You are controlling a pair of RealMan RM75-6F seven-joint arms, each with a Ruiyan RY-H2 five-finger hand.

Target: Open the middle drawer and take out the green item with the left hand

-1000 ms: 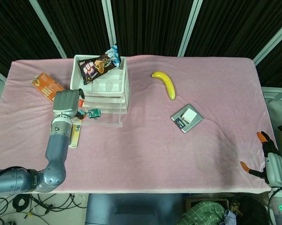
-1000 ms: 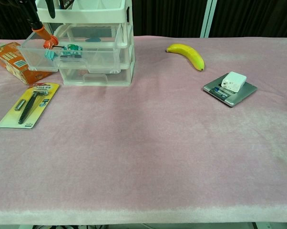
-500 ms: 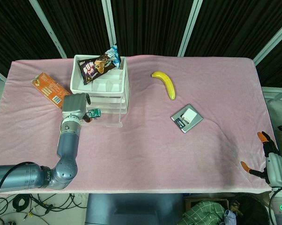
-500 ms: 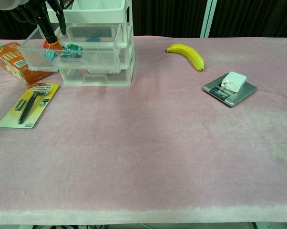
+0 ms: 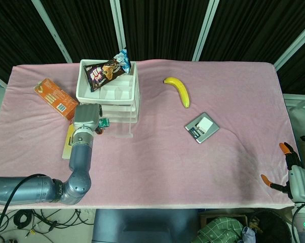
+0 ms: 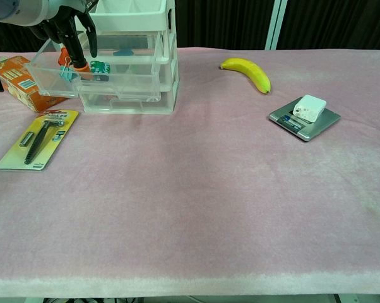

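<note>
- The left hand [image 6: 69,28] is over the pulled-out middle drawer [image 6: 57,76], with its dark fingers [image 6: 89,38] curled down into it. I cannot tell if it holds anything.
- The green item [image 6: 100,68] lies inside that drawer, right by the fingertips.
- The right hand [image 5: 294,174] is far away at the table's edge, fingers spread, holding nothing.
- A razor pack [image 6: 38,139] lies in front of the drawers.

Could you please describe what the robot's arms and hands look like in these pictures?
The left arm is smooth silver-grey metal in rounded segments, ending in a boxy grey left hand with black fingers and orange accents. The right hand is pale grey with black fingers, orange tips and a green light below.
</note>
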